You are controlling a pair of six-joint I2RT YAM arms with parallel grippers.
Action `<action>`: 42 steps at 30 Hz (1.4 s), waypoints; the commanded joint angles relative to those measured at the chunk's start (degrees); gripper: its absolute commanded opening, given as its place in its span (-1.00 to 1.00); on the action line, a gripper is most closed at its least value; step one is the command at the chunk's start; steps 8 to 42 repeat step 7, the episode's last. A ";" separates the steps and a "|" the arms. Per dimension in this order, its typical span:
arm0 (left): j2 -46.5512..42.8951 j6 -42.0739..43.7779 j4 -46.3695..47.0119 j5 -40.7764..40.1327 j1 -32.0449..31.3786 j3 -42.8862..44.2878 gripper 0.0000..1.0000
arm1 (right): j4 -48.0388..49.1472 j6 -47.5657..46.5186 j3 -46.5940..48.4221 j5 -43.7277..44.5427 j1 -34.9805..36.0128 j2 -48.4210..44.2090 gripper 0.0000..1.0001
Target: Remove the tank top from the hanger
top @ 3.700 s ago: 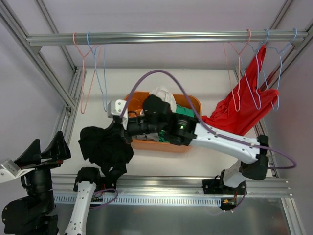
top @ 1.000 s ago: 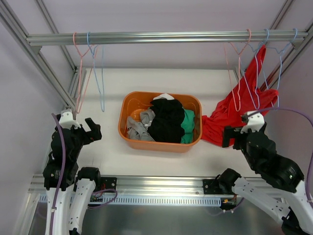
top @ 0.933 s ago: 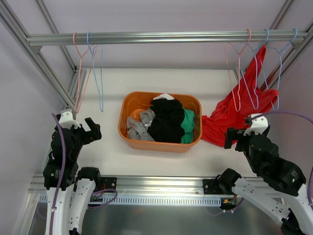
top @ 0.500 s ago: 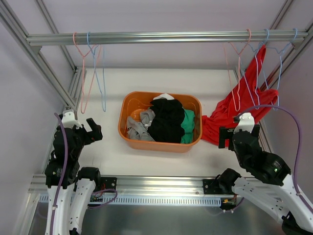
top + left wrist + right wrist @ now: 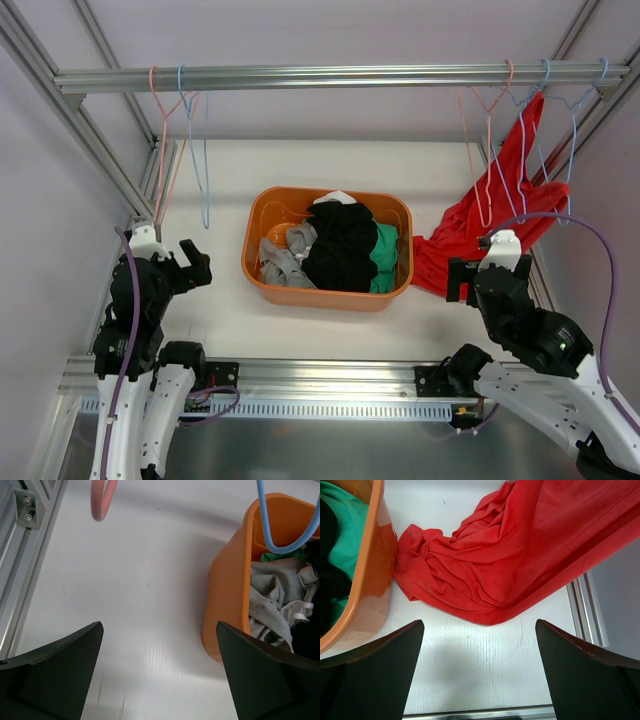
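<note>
Another garment, a red one, is hanging from a hanger [image 5: 520,150] on the rail [image 5: 340,77] at the right, its upper part caught up in the wires while its lower part is trailing down and pooling on the desk [image 5: 300,330] just beside the orange basket [image 5: 328,290]. The black tank top is off the hanger and in the basket, and nothing appears to be left.

The right gripper [image 5: 478,272] is hovering near the pooled cloth, its fingers spread wide and holding nothing. The left gripper [image 5: 172,265] is standing well apart at the left of the basket, its fingers also spread wide and holding nothing.

Counting: one red garment; one basket, holding a heap of black, grey, green and white clothes; two bare hangers at the left end of the rail, one pink [image 5: 165,150] and one blue [image 5: 198,150]; at the right end, about four hangers are crowding together, though the overlapping wires are making that count uncertain.
</note>
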 commanded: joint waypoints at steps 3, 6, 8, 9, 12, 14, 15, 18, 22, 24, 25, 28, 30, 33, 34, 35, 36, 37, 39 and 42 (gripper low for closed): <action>-0.63 1.08 2.09 1.73 -0.68 -0.60 0.98 | 2.36 1.77 0.74 1.57 -0.03 0.31 0.99; -0.71 1.08 2.18 1.82 -0.77 -0.68 0.97 | 2.71 1.86 0.83 1.30 -0.04 0.66 0.99; -0.71 1.08 2.18 1.90 -0.77 -0.68 0.97 | 2.88 1.86 1.00 1.13 -0.03 1.01 0.99; -0.71 1.08 2.18 1.90 -0.77 -0.68 0.97 | 2.88 1.86 1.00 1.13 -0.03 1.01 0.99; -0.71 1.08 2.18 1.90 -0.77 -0.68 0.97 | 2.88 1.86 1.00 1.13 -0.03 1.01 0.99; -0.71 1.08 2.18 1.90 -0.77 -0.68 0.97 | 2.88 1.86 1.00 1.13 -0.03 1.01 0.99; -0.71 1.08 2.18 1.90 -0.77 -0.68 0.97 | 2.88 1.86 1.00 1.13 -0.03 1.01 0.99; -0.71 1.08 2.18 1.90 -0.77 -0.68 0.97 | 2.88 1.86 1.00 1.13 -0.03 1.01 0.99; -0.71 1.08 2.18 1.90 -0.77 -0.68 0.97 | 2.88 1.86 1.00 1.13 -0.03 1.01 0.99; -0.71 1.08 2.18 1.90 -0.77 -0.68 0.97 | 2.88 1.86 1.00 1.13 -0.03 1.01 0.99; -0.71 1.08 2.18 1.90 -0.77 -0.68 0.97 | 2.88 1.86 1.00 1.13 -0.03 1.01 0.99; -0.71 1.08 2.18 1.90 -0.77 -0.68 0.97 | 2.88 1.86 1.00 1.13 -0.03 1.01 0.99; -0.71 1.08 2.18 1.90 -0.77 -0.68 0.97 | 2.88 1.86 1.00 1.13 -0.03 1.01 0.99; -0.71 1.08 2.18 1.90 -0.77 -0.68 0.97 | 2.88 1.86 1.00 1.13 -0.03 1.01 0.99; -0.71 1.08 2.18 1.90 -0.77 -0.68 0.97 | 2.88 1.86 1.00 1.13 -0.03 1.01 0.99; -0.71 1.08 2.18 1.90 -0.77 -0.68 0.97 | 2.88 1.86 1.00 1.13 -0.03 1.01 0.99; -0.71 1.08 2.18 1.90 -0.77 -0.68 0.97 | 2.88 1.86 1.00 1.13 -0.03 1.01 0.99; -0.71 1.08 2.18 1.90 -0.77 -0.68 0.97 | 2.88 1.86 1.00 1.13 -0.03 1.01 0.99; -0.71 1.08 2.18 1.90 -0.77 -0.68 0.97 | 2.88 1.86 1.00 1.13 -0.03 1.01 0.99; -0.71 1.08 2.18 1.90 -0.77 -0.68 0.97 | 2.88 1.86 1.00 1.13 -0.03 1.01 0.99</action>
